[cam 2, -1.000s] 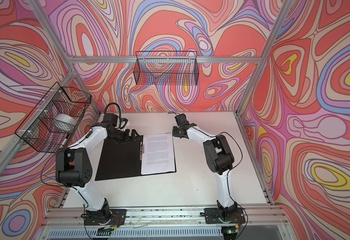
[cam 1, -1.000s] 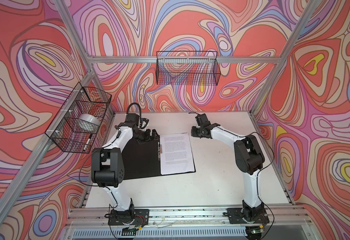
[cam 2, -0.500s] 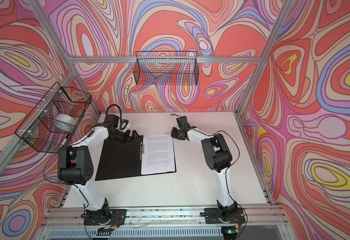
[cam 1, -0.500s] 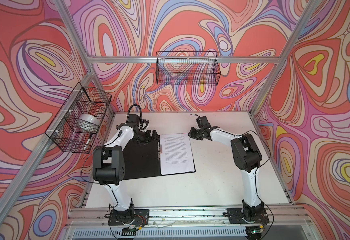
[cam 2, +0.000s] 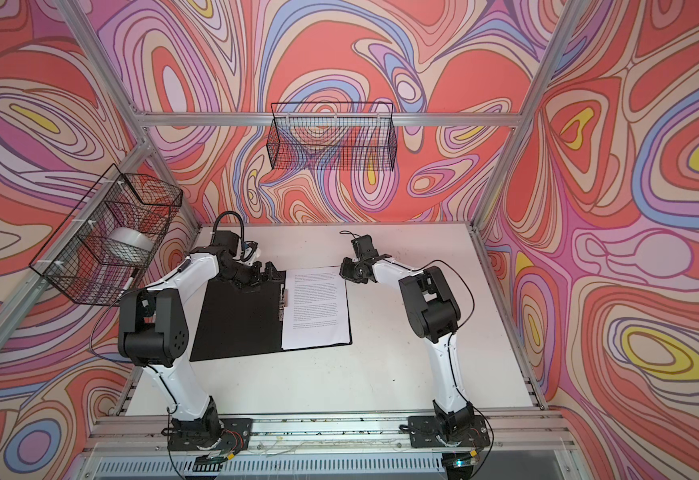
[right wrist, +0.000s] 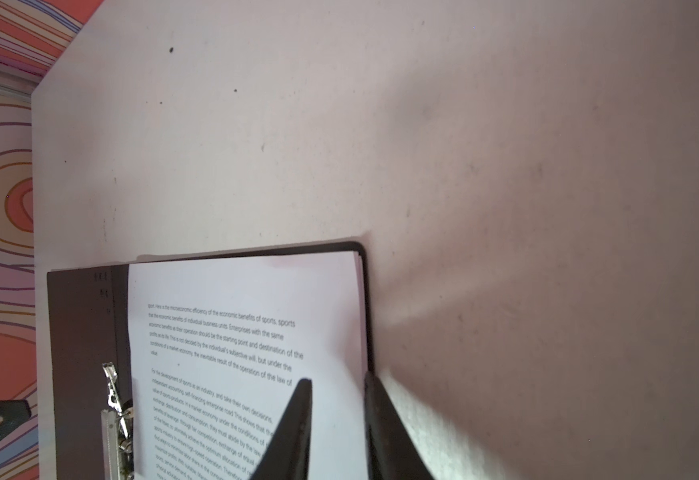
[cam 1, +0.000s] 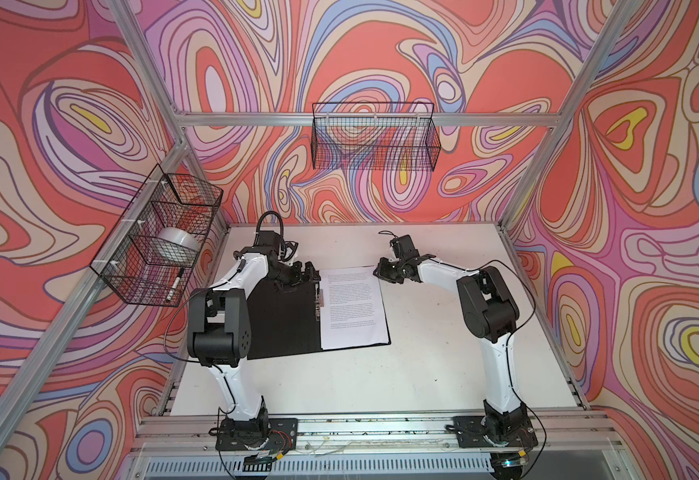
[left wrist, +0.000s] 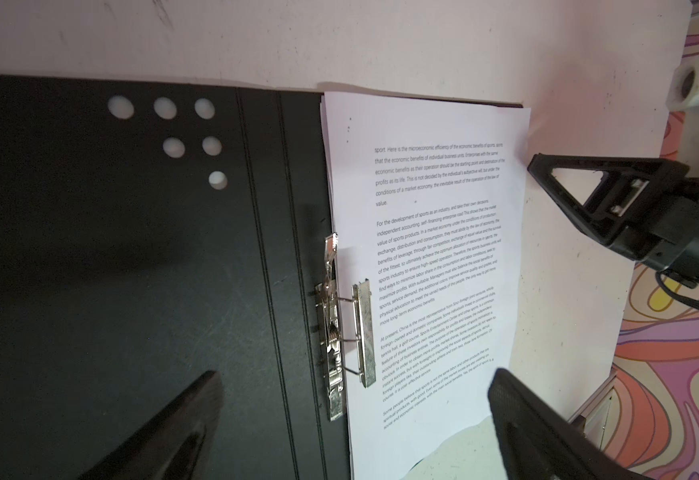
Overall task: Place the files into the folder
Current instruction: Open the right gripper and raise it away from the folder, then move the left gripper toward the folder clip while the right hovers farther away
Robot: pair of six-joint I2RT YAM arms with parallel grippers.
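Currently, the folder (cam 1: 285,320) is seen lying open and flat on the white table (cam 1: 422,374), its black inside turned up, in both top views. The files (cam 1: 354,307) are laid as a neat stack on the folder's right-hand half, just beside the metal spine clip (left wrist: 333,332). In the left wrist view the clip's bar is seen over the sheets' inner margin; whether it presses on them cannot be told. Dense black text is shown on the top sheet, and a thin black strip of folder is visible along the stack's far and right edges.

The left gripper (cam 1: 306,276) is held low over the far end of the spine, its fingers (left wrist: 547,436) spread wide with nothing between them.

The right gripper (right wrist: 337,378) is placed at the far right corner of the stack. Its fingers (right wrist: 297,419) are set narrow, with a slim gap through which paper is seen: one fingertip is over the top sheet, the other over the folder's right edge. Whether the paper is touched cannot be told, and nothing is seen to be held.

A left-wall basket (cam 1: 131,266) is shown with a tape roll (cam 1: 175,245) and a marker (cam 1: 174,284) inside, and a back-wall basket (cam 1: 374,141) is hung well above the table.
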